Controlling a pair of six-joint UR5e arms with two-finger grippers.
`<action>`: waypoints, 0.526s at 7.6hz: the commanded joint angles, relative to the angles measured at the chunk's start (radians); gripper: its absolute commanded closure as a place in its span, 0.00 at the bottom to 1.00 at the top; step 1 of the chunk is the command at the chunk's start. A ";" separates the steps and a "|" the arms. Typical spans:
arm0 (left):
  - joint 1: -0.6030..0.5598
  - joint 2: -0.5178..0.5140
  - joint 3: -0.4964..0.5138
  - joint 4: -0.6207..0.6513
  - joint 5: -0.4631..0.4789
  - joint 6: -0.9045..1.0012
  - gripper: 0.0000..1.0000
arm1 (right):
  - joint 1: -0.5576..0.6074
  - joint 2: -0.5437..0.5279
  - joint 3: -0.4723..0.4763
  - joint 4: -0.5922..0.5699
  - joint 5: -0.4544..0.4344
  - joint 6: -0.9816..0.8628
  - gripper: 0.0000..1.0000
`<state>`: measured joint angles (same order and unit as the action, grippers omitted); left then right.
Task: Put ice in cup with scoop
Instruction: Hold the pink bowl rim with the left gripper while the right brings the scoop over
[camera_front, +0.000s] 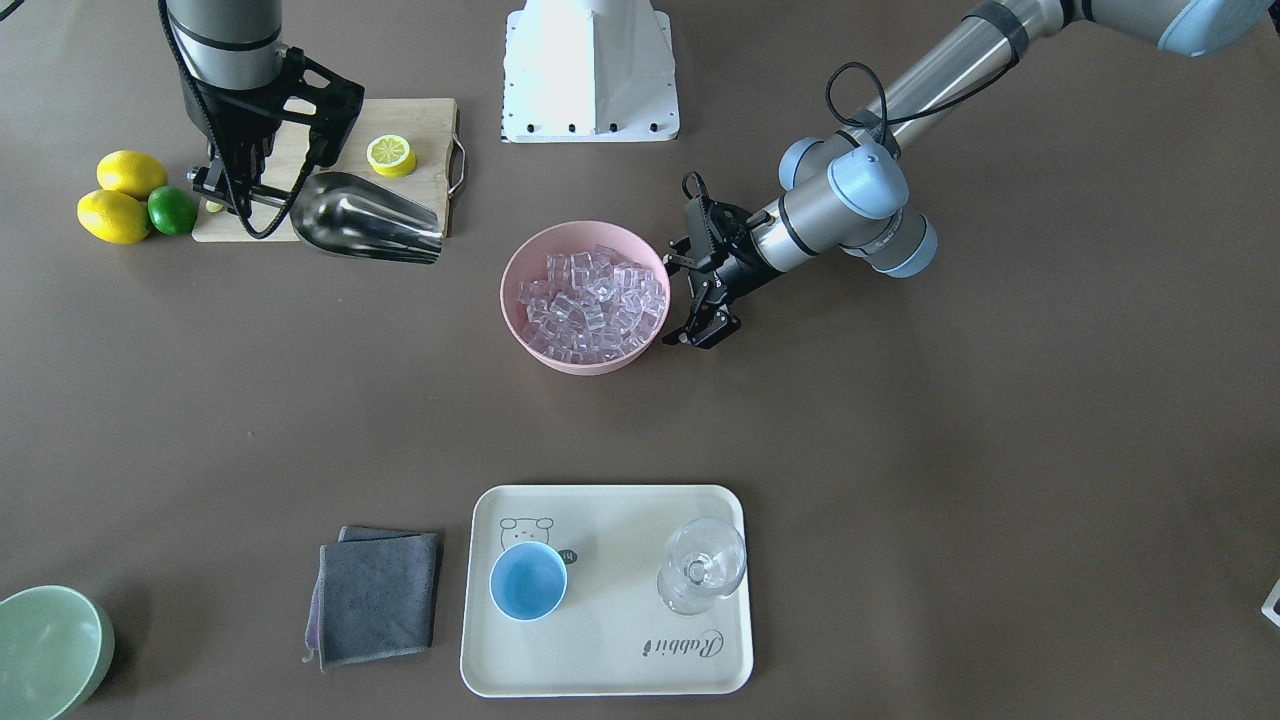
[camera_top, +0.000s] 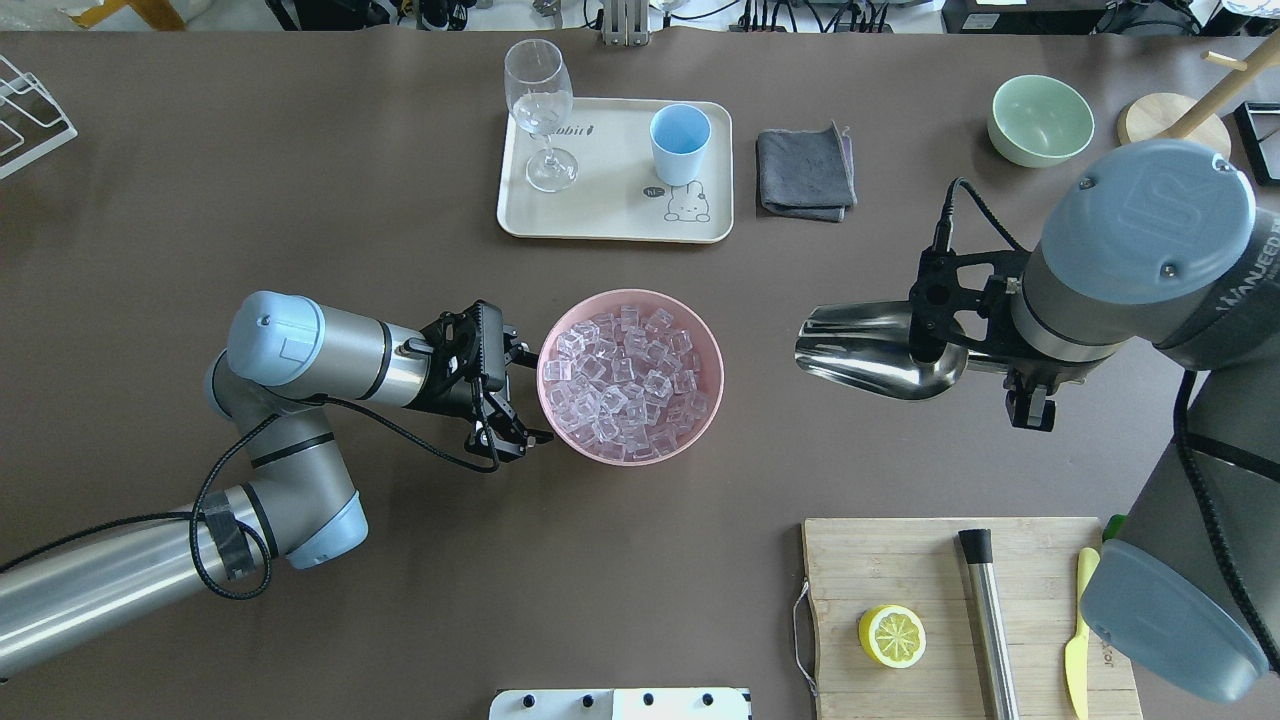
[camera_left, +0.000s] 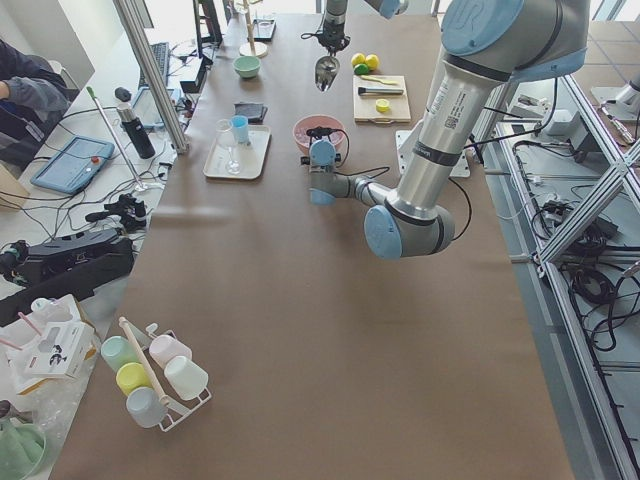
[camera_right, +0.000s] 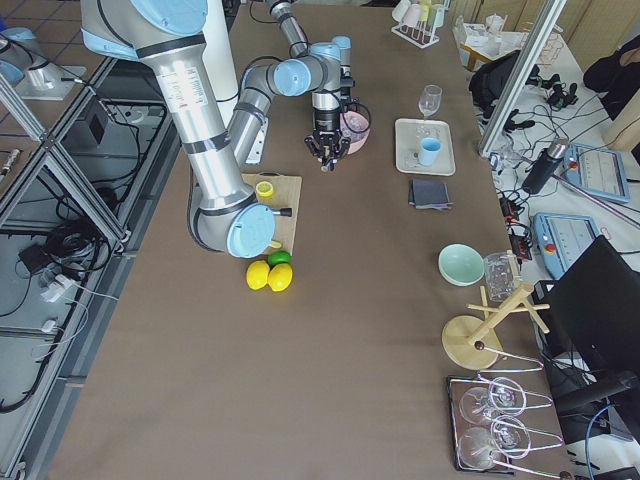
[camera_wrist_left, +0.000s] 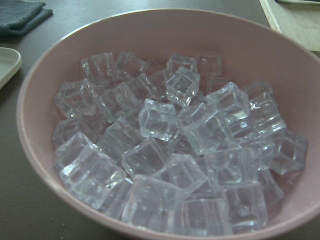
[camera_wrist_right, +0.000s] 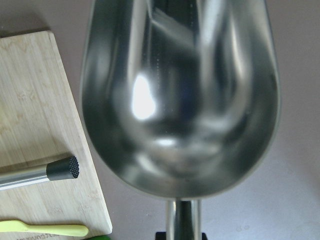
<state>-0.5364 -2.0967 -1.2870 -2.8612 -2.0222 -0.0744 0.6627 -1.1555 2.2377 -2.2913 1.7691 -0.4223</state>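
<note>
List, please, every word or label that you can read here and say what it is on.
"Rabbit": on the tray.
"hi": dark bubble on the tray, beside the cup.
"UR": right arm's joint cap.
Print on the right arm's sleeve and the yellow knife: too blurred.

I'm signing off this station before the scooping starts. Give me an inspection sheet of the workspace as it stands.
Surface: brown table; no loose ice seen.
Job's things: ice fills the pink bowl; cup empty on the tray; scoop empty, held in the air.
Clutter: wine glass on the tray; grey cloth, green bowl; cutting board with lemon half, steel muddler, yellow knife; two lemons and a lime beside it.
Pincers: left pincer open at the pink bowl's rim; right pincer shut on the scoop's handle.
Cables: a black cable loops along each arm's wrist.
Surroundings: operator at the far side; cup rack at the table's end.
</note>
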 joint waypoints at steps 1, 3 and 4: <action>0.007 -0.003 0.001 0.002 0.017 0.001 0.02 | -0.005 0.120 -0.103 -0.077 -0.026 -0.076 1.00; 0.007 -0.003 0.000 0.002 0.017 0.001 0.02 | -0.005 0.227 -0.179 -0.146 -0.026 -0.134 1.00; 0.007 -0.003 0.000 0.002 0.017 0.001 0.02 | -0.005 0.252 -0.184 -0.184 -0.026 -0.142 1.00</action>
<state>-0.5296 -2.0999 -1.2866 -2.8595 -2.0053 -0.0737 0.6583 -0.9674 2.0868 -2.4114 1.7434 -0.5316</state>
